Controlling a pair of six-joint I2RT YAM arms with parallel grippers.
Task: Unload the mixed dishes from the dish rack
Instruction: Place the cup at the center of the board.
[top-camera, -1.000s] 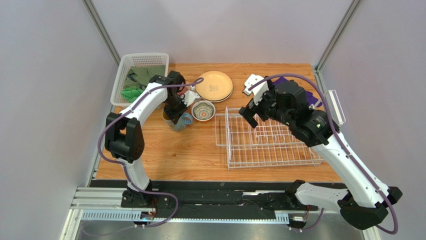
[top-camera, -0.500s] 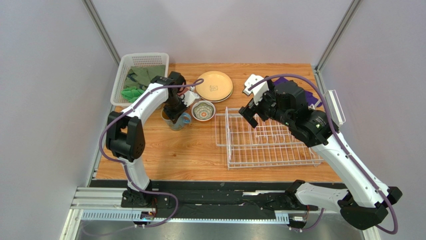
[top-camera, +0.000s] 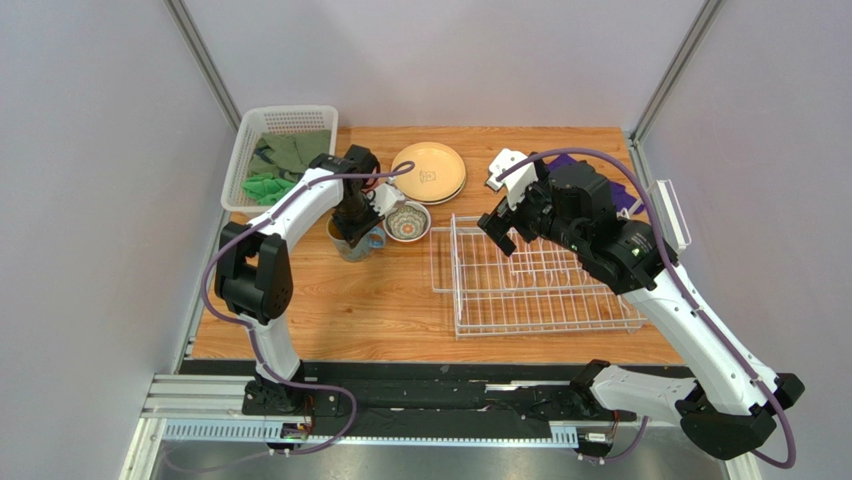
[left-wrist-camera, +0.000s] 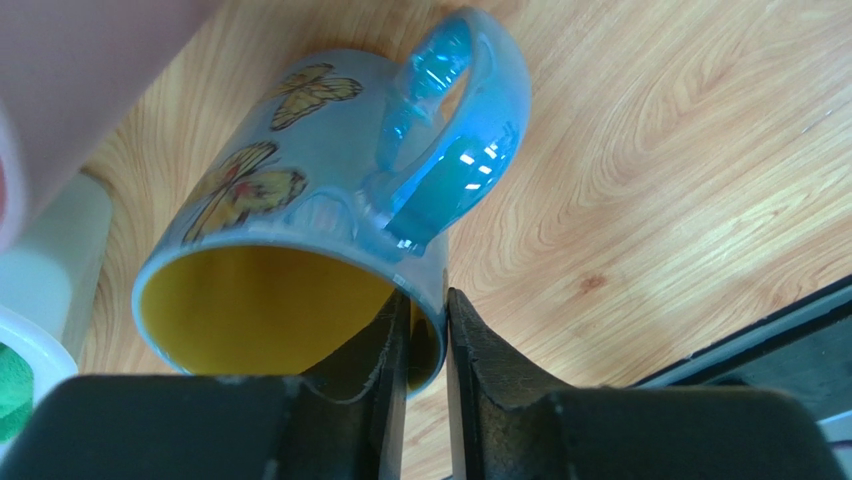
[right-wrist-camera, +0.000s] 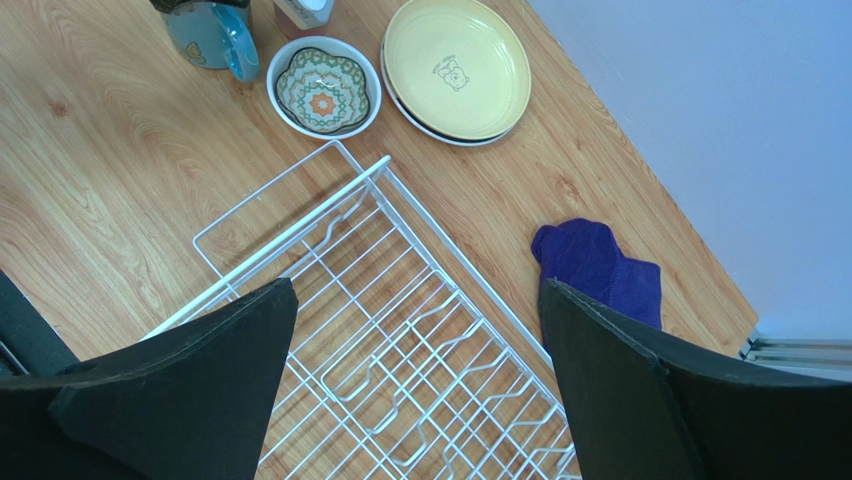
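Note:
The blue-handled mug (left-wrist-camera: 330, 200), yellow inside with butterflies, stands upright on the wood left of the patterned bowl (top-camera: 407, 221). My left gripper (left-wrist-camera: 428, 320) straddles its rim, one finger inside and one outside. The jaws are slightly parted, with a sliver of gap at the inner wall. From above, the left gripper (top-camera: 352, 228) covers the mug (top-camera: 354, 244). A pink tumbler (left-wrist-camera: 80, 80) blurs the wrist view's top left. Stacked cream-tan plates (top-camera: 428, 171) lie behind the bowl. My right gripper (right-wrist-camera: 415, 290) hangs wide open above the dish rack (right-wrist-camera: 290, 225), which holds no dishes.
A purple cloth (top-camera: 565, 160) lies behind the dish rack (top-camera: 530, 280), near the table's back right. A white mesh basket (top-camera: 270, 150) with green cloths sits at the back left. The patterned bowl (right-wrist-camera: 323, 86) and plates (right-wrist-camera: 457, 66) stand just beyond the rack's far left corner.
My left gripper's jaws have parted slightly off the mug's rim, and the wrist has shifted a little right. The right arm has not moved.

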